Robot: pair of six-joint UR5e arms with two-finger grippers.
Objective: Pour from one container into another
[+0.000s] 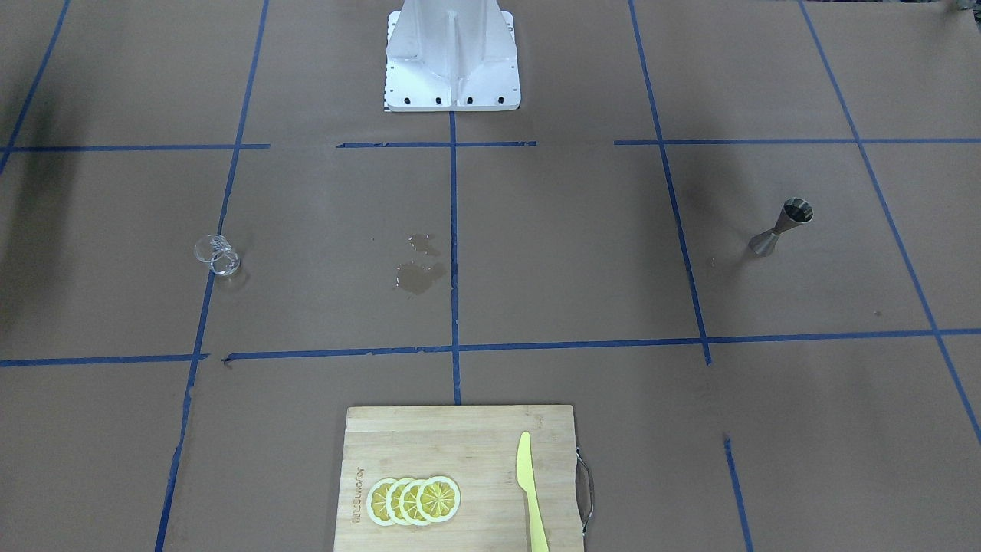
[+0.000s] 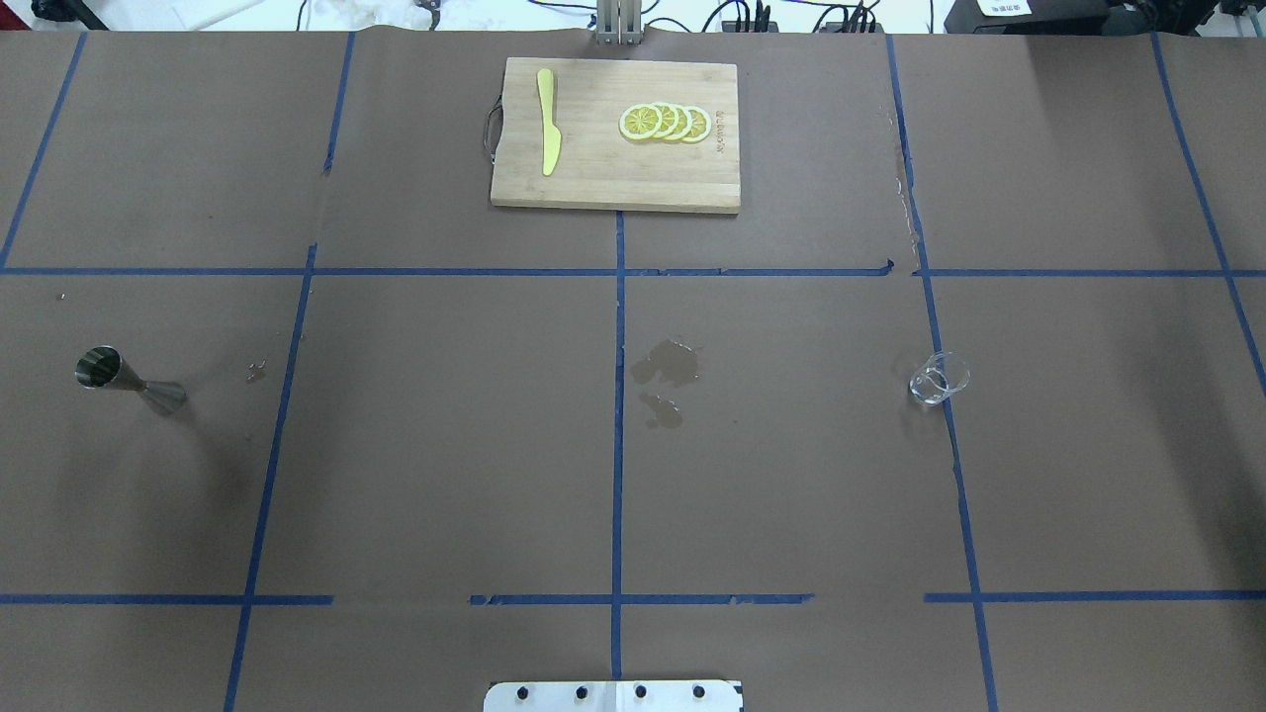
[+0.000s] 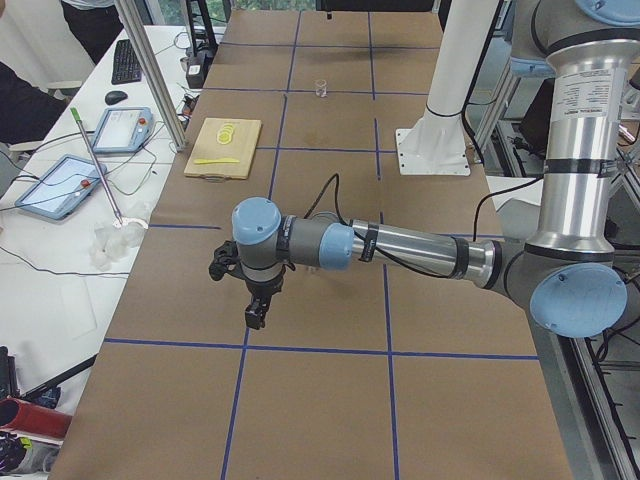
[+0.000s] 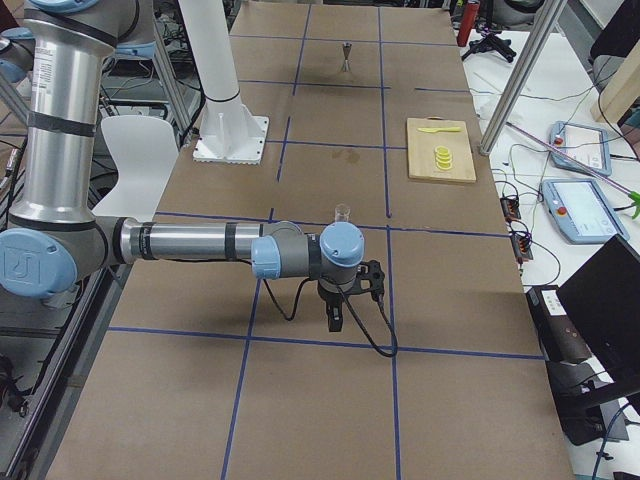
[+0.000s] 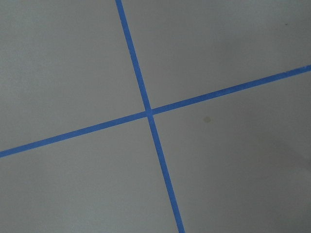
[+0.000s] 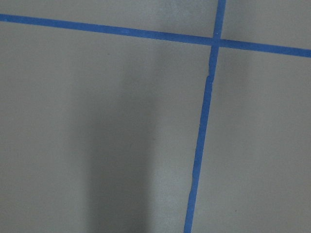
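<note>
The small clear glass cup (image 1: 217,255) (image 2: 938,379) stands upright on the brown table on the robot's right side, also seen in the side views (image 3: 321,87) (image 4: 342,213). The steel hourglass jigger (image 1: 782,227) (image 2: 129,378) (image 4: 346,56) stands upright on the robot's left side. My left gripper (image 3: 256,320) shows only in the exterior left view, pointing down above the table, and I cannot tell its state. My right gripper (image 4: 334,322) shows only in the exterior right view, near the cup, state unclear. Both wrist views show only paper and blue tape.
A wet spill (image 1: 420,272) (image 2: 668,366) marks the table's middle. A wooden cutting board (image 1: 460,437) (image 2: 613,183) at the far edge carries lemon slices (image 2: 665,122) and a yellow knife (image 2: 547,133). The white robot base (image 1: 452,61) stands at the near edge.
</note>
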